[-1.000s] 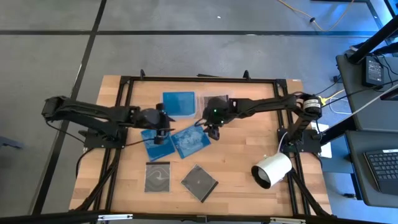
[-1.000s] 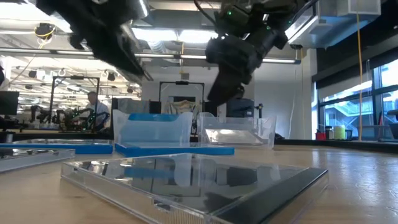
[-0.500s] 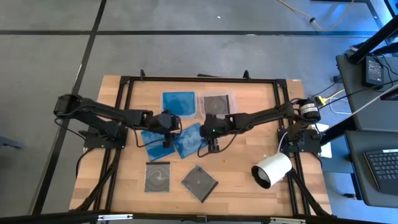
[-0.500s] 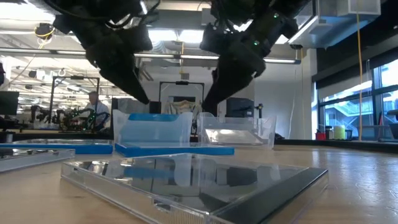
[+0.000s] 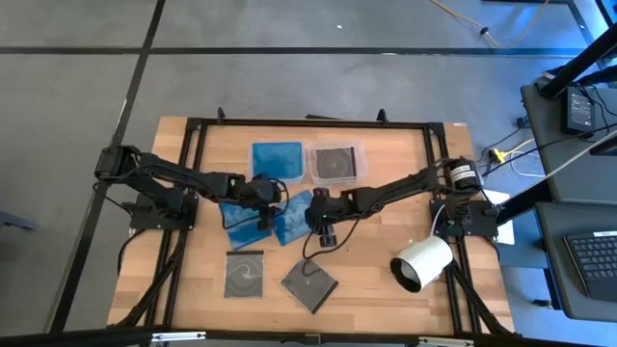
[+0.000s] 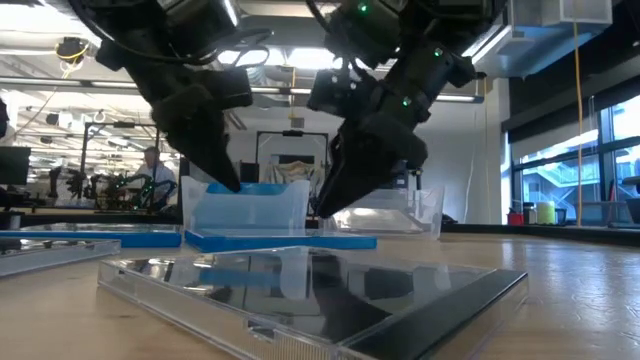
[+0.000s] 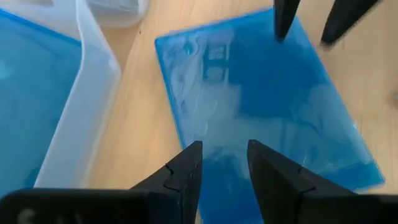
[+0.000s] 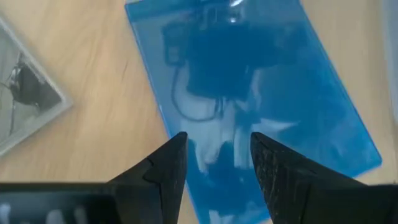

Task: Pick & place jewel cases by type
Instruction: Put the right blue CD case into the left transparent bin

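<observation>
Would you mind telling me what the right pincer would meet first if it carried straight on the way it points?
Probably the blue jewel case on the table: the right pincer points down at it with jaws apart.

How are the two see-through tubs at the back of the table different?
The left tub holds a blue jewel case, so it looks blue inside; the right tub holds a dark grey jewel case, with a round disc shape showing. From above, the left tub looks slightly bigger than the right tub. Both are clear plastic, sit side by side at the table's far edge and hold flat cases.
</observation>
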Robot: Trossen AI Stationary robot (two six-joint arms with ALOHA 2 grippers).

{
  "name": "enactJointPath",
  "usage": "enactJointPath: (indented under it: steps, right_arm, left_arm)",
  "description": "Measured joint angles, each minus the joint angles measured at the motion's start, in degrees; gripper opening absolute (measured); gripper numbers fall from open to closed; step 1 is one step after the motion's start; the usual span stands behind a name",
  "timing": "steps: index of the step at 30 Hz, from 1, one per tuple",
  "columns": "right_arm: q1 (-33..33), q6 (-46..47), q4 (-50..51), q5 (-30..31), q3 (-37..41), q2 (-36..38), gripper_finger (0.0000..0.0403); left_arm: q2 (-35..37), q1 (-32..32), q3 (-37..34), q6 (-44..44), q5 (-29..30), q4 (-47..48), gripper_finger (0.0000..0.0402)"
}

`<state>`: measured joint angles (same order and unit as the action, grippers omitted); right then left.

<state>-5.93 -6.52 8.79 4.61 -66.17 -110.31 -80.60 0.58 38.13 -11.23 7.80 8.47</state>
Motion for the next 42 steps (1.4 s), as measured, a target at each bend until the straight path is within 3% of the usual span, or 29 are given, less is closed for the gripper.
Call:
enactJointPath:
  steps: [8, 15, 27, 35, 42]
  right_arm:
    - [-0.33, 0.06, -0.85, 0.47, 0.11, -0.82, 0.0179]
    - [-0.35, 0.46, -1.09, 0.42, 0.09, -0.87, 0.0179]
    - [-2.06, -5.9, -0.43, 0.27, 0.09, -0.87, 0.0179]
    - [-2.06, -6.19, 4.43, 0.41, 0.12, -0.87, 0.0179]
    - [-2.81, -10.5, -2.58, 10.56, 7.37, -1.2, 0.0179]
  left_arm:
    - [-0.59, 0.06, -0.05, -6.03, 0.23, 1.94, 0.0183]
    - [-1.24, 0.07, -0.03, -15.16, 4.54, 1.47, 0.0233]
    - [-10.05, 2.41, 0.0, -24.97, 1.58, -2.11, 0.0226]
    - [-13.24, 4.97, 0.17, -23.37, -4.69, -7.04, 0.0226]
    - [-13.15, 6.72, 0.1, -22.91, -9.59, -7.88, 0.0226]
